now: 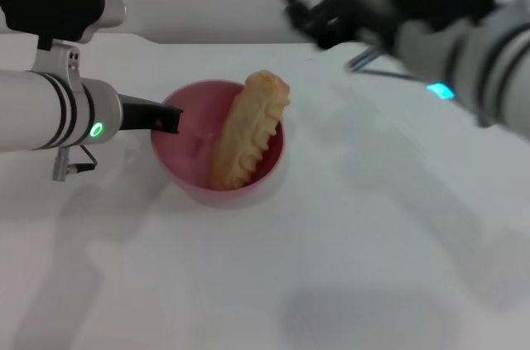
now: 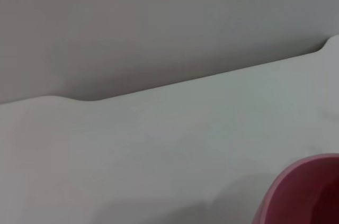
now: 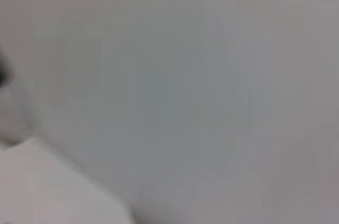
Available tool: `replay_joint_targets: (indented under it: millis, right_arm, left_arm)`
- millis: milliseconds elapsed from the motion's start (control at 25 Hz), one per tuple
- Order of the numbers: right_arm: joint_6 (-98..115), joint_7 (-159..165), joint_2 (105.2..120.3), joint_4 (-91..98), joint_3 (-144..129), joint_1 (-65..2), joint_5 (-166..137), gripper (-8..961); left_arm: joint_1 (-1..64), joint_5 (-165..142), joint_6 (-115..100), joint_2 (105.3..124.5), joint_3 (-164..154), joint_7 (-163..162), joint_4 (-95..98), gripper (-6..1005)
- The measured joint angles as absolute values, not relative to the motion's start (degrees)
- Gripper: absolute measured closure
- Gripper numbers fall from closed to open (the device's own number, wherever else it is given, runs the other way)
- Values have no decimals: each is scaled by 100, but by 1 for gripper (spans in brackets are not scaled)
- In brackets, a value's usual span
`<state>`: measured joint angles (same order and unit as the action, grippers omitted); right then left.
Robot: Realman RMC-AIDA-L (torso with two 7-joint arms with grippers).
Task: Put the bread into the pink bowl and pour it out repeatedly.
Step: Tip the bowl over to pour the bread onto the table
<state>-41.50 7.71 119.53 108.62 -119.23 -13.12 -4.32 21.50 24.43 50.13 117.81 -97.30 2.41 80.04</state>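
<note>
In the head view, the ridged, golden-tan bread (image 1: 248,131) with scalloped edges stands tilted in the smooth, glossy pink bowl (image 1: 178,164) against the matte white surface (image 1: 373,242), its upper end projecting over the far rim, while the left hand (image 1: 161,116) reaches in level from the left with its dark fingers meeting the bowl's near-left rim; whether they pinch it cannot be determined. The right hand (image 1: 302,11) hangs raised beyond the bowl, blurred, its finger state unreadable. The left wrist view shows a curved portion of the pink bowl's wall (image 2: 296,195) above the plain surface (image 2: 159,144); the right wrist view shows only blurred pale surface.
</note>
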Motion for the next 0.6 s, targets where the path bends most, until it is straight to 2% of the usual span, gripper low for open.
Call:
replay_joint_targets:
  millis: [80,320,600]
  right_arm:
    - [-3545,757,11943,10815,-11529,-865,111,352]
    - [-2682,-50,11913,10399,-10857,-322,1850,352]
    - [-2047,-763,11890,9538,-10394,-166,2830,352]
  left_arm:
    - [2144,2442,5008,11782,-9703,284,8022,950]
    - [2127,2427,4943,11779,-9679,309,8101,950]
    - [2065,2418,4747,11783,-9699,584,8301,951]
